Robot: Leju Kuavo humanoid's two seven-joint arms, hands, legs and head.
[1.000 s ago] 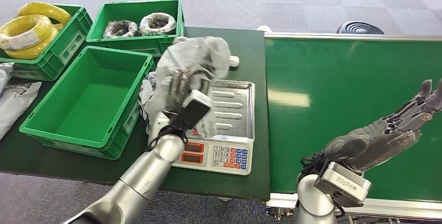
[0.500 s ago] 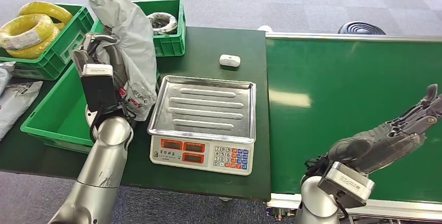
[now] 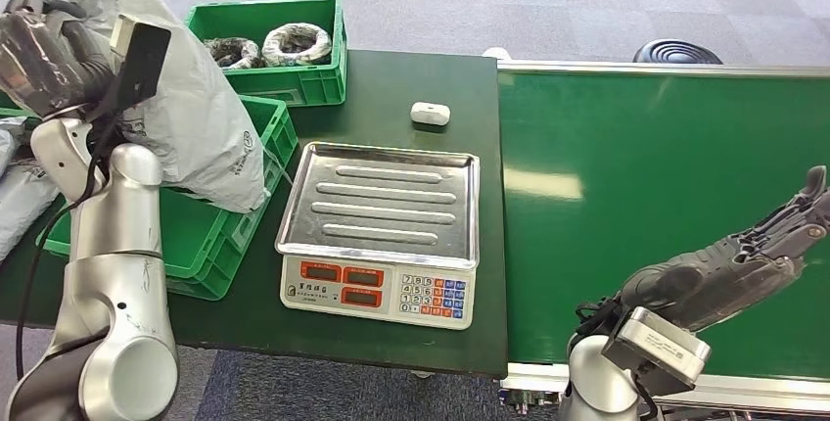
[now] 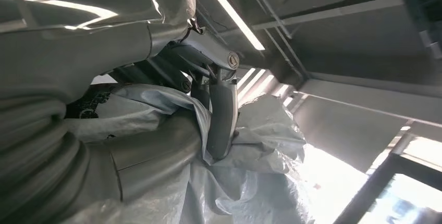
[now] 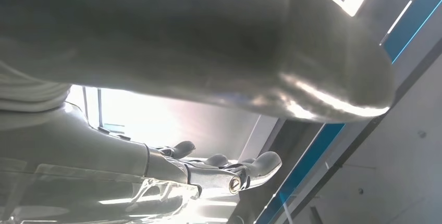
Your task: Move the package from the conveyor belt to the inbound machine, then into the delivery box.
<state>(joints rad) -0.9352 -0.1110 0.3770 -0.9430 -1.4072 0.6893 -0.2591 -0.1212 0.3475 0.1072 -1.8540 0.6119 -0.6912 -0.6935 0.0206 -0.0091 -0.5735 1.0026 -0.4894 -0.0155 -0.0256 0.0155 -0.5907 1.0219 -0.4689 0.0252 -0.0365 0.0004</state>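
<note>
Grey plastic package (image 3: 191,113) hangs at the upper left of your head view, gripped by the left hand (image 3: 44,54), fingers (image 4: 221,114) closed into the crumpled film, above the near green crate (image 3: 220,245). Note the right hand (image 3: 754,259) at the lower right, over the conveyor belt (image 3: 636,166), fingers extended, holding nothing. Scale tray (image 3: 382,201) sits at centre.

Bare conveyor belt (image 3: 666,186) beside scale (image 3: 384,235)

Package (image 3: 201,122) crinkled grey plastic film; scale tray (image 3: 387,206) ribbed shiny metal.
</note>
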